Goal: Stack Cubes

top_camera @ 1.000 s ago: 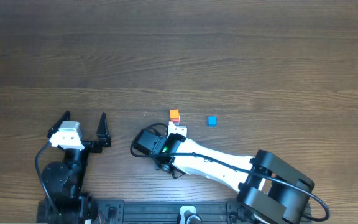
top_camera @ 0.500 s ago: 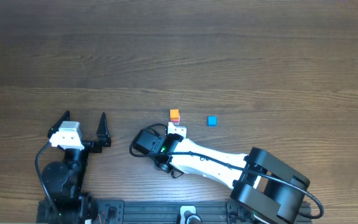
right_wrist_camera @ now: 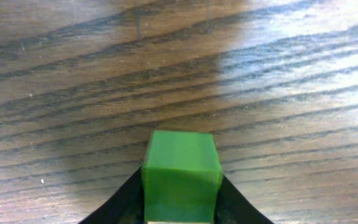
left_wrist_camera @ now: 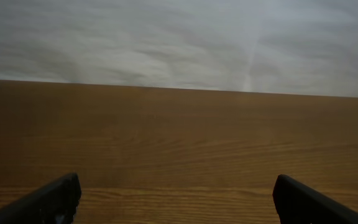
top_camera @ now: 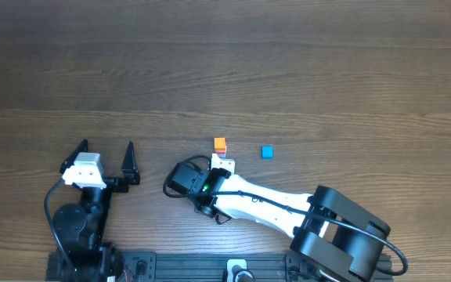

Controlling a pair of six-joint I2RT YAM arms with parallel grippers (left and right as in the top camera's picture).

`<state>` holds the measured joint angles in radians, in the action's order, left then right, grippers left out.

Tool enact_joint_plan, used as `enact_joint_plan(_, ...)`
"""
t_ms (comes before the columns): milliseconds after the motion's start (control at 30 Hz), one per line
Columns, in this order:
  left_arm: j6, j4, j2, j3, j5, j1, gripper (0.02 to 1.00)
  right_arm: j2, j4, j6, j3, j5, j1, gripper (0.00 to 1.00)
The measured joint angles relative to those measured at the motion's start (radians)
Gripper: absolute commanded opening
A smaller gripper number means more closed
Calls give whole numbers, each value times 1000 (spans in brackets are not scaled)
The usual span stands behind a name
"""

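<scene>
A green cube (right_wrist_camera: 181, 171) sits between the dark fingers of my right gripper (right_wrist_camera: 181, 193), which is shut on it just above the wooden table. In the top view that gripper (top_camera: 209, 186) is near the middle of the table, just in front of an orange cube (top_camera: 220, 144). A blue cube (top_camera: 267, 152) lies to the right of the orange one, apart from it. My left gripper (top_camera: 106, 150) stands open at the front left with nothing between its fingers (left_wrist_camera: 55, 198).
The wooden table (top_camera: 225, 63) stretches bare behind the cubes and to both sides. The right arm's white link (top_camera: 265, 207) lies across the front middle. A pale wall (left_wrist_camera: 179, 37) rises beyond the table's far edge.
The right arm's elbow has shifted slightly to the left. Its gripper and the cubes have stayed where they were, and the left arm has not moved.
</scene>
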<state>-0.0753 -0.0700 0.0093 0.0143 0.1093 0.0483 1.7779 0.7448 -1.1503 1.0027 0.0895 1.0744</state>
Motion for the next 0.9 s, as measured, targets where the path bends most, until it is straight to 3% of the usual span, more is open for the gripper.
enact_joint_plan(200, 0, 0, 0, 0, 0, 0, 1000, 0, -3, 2, 0, 0, 0, 229)
enact_joint_plan(600, 0, 0, 0, 0, 0, 0, 1000, 0, 2, 2, 2, 19, 0, 88)
enact_joint_plan(900, 0, 0, 0, 0, 0, 0, 1000, -72, 248, 21, 131, 85, -9, 18)
